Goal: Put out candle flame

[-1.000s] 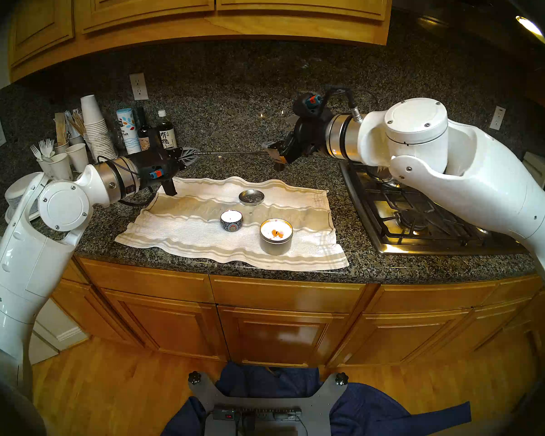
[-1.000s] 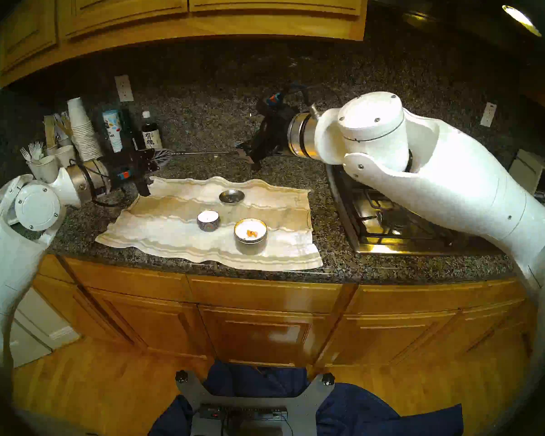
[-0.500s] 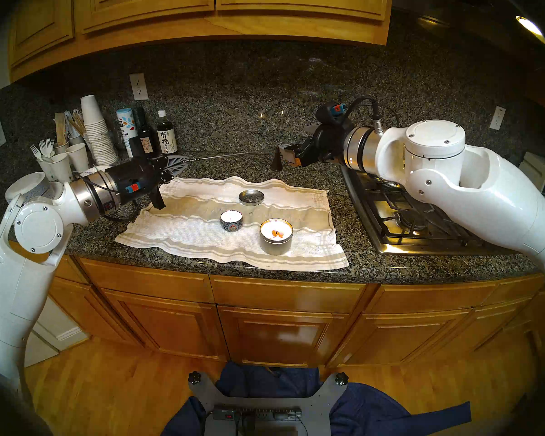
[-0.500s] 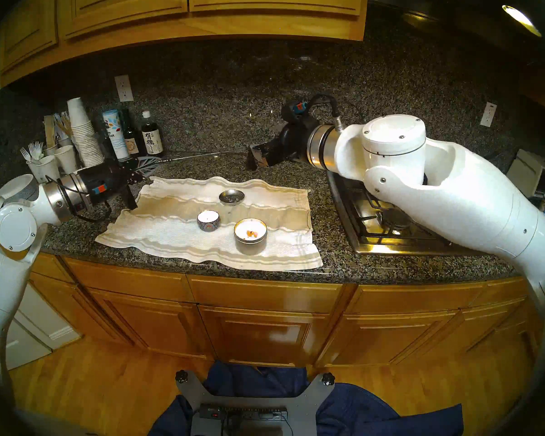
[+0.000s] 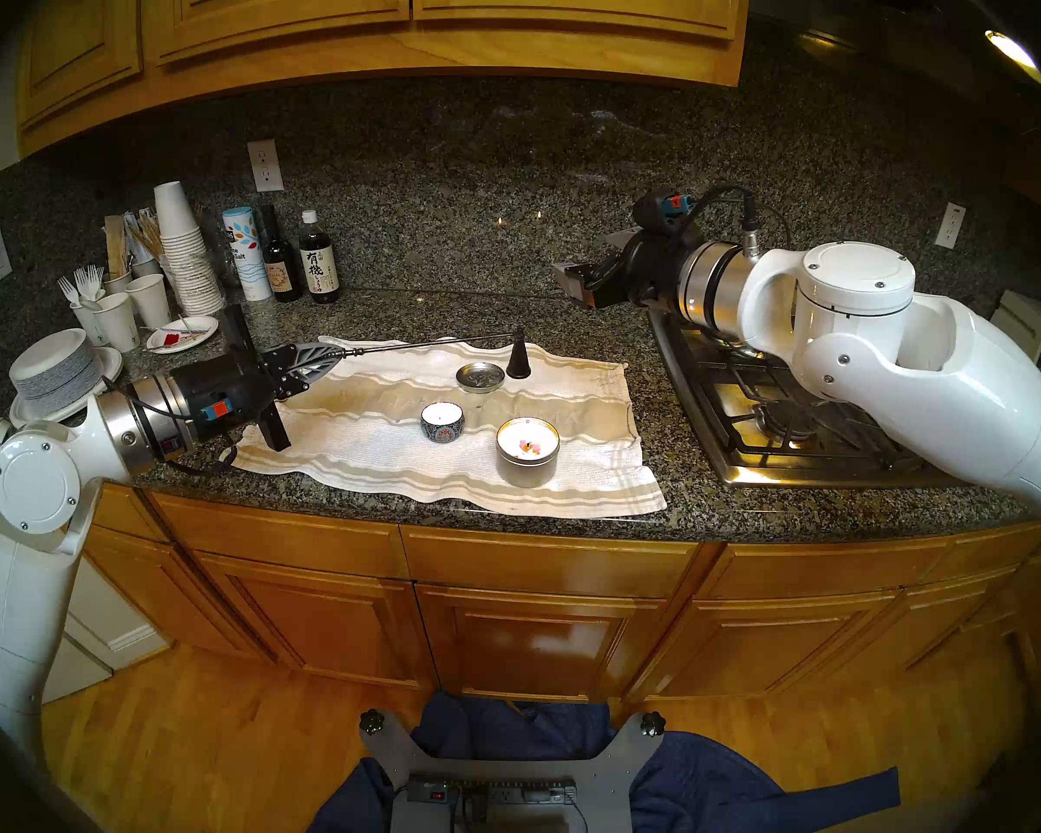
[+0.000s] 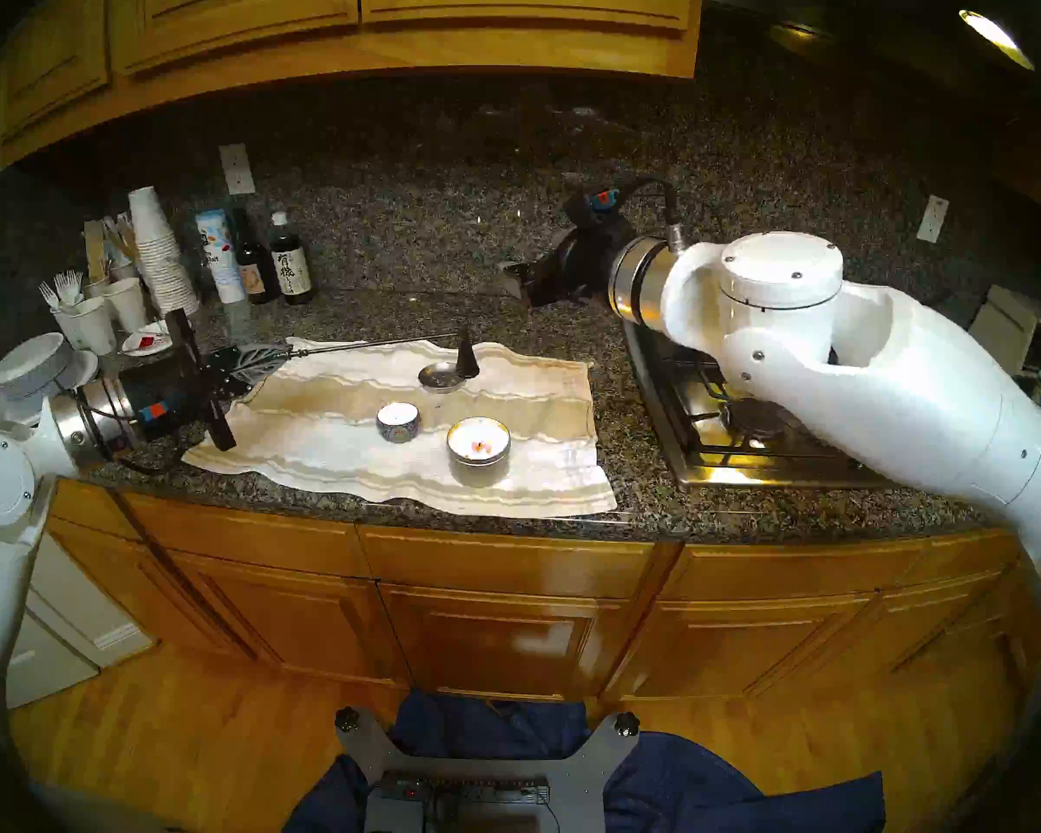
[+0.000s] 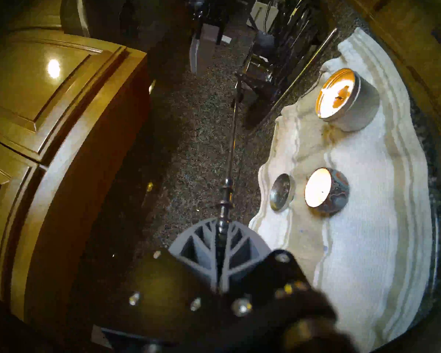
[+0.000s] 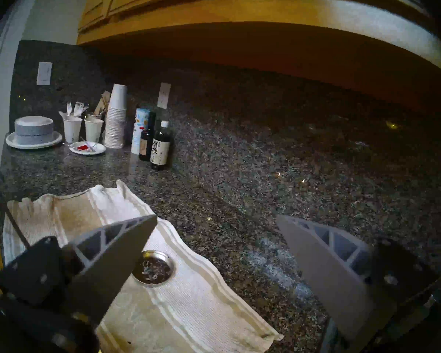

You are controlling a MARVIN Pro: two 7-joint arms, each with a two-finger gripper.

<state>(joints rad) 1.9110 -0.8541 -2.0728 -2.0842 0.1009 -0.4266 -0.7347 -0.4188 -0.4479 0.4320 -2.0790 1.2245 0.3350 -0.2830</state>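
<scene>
My left gripper [image 5: 320, 357] [image 7: 222, 225] is shut on the handle end of a candle snuffer [image 5: 428, 344], a thin metal rod with a black cone [image 5: 517, 357] [image 6: 467, 360]. The cone hangs over the towel's far edge, right beside a small metal dish [image 5: 480, 376] [image 8: 153, 268]. A tin candle [image 5: 528, 450] [image 7: 341, 100] with an orange glow at its centre stands front right of the cone. A small patterned candle bowl [image 5: 442, 422] [image 7: 323, 189] sits to its left; no flame is clear on it. My right gripper [image 5: 572, 279] [image 8: 217, 217] is open and empty, above the counter's back.
A striped white towel [image 5: 386, 453] lies under the candles. A gas stove [image 5: 776, 405] is at the right, under my right arm. Bottles [image 5: 318, 261], stacked paper cups [image 5: 184, 255] and a pile of plates [image 5: 55, 372] crowd the back left, close to my left wrist.
My left arm has swung the snuffer forward and down, from the counter's back to over the towel. My right gripper has drawn back to the right, away from the cone.
</scene>
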